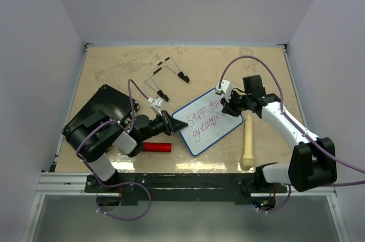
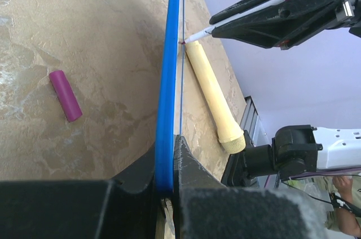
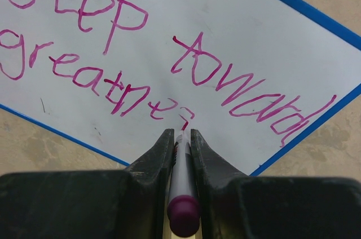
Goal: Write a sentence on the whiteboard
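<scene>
Table [image 1: 114, 71]: tan, marbled top, beneath everything else.
Whiteboard [image 1: 228, 125]: held askew above mid-table between the two arms, one corner toward each claw; blue rim seen edge-on in the left wrist view [image 2: 167, 81]; white face filling most of the right wrist view [image 3: 254, 36].
Black slab [image 1: 100, 111]: at the left of the table, partly under the left arm, apart from the whiteboard.
Wooden stick [image 1: 248, 142]: pale, lying just beside the whiteboard's right edge, thick end toward the arm bases; also in the left wrist view [image 2: 211, 92].
Left claw [image 1: 175, 123]: clamped on the whiteboard's left corner, one finger on each face of the blue rim [image 2: 169, 143].
Right claw [image 1: 231, 107]: over the whiteboard's right part, fingers closed around a marker [image 3: 180, 137].
Wire frames [image 1: 165, 76]: thin metal with black tips, on the table beyond the whiteboard.
Sentence [image 1: 206, 121]: purple-pink handwriting in two lines [image 3: 141, 64], "Step toward" above "greatne" plus one small started stroke; last stroke right at the right claw's fingertips.
Red cylinder [image 1: 155, 147]: on the table just below the left claw, near the whiteboard's lower corner.
Marker [image 3: 181, 182]: white barrel, purple end cap, tip touching the whiteboard at the end of the lower line; also in the left wrist view [image 2: 242, 16].
</scene>
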Tool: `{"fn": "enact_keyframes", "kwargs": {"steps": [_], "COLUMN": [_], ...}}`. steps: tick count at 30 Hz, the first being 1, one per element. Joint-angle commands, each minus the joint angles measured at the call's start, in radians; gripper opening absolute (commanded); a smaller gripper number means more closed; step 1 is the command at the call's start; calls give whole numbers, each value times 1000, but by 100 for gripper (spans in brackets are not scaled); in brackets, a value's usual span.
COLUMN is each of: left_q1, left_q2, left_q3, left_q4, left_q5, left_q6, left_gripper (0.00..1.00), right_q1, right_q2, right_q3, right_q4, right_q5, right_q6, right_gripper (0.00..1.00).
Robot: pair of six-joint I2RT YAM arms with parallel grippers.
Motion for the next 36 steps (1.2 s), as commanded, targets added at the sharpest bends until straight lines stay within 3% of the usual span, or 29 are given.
{"fn": "enact_keyframes", "kwargs": {"steps": [1,12,22,36], "left_q1": [-7,-7,-7,-7], "left_q2": [8,12,15,20], "left_q3": [-7,-3,0,-1], "left_q4": [73,73,80,89], "left_q5": [25,27,28,36], "left_q6": [55,55,54,52], "left_gripper": [0,0,0,0], "right_q1": [-2,-18,-64,-63], "right_q2": [44,-65,-83,-33], "right_q3": [30,32,7,7], "right_q4": [-43,-10,82,103], "right_q5": [-44,-167,-58,-32], "right_q6": [-36,-27,41,53], "right_gripper": [0,0,0,0]}}
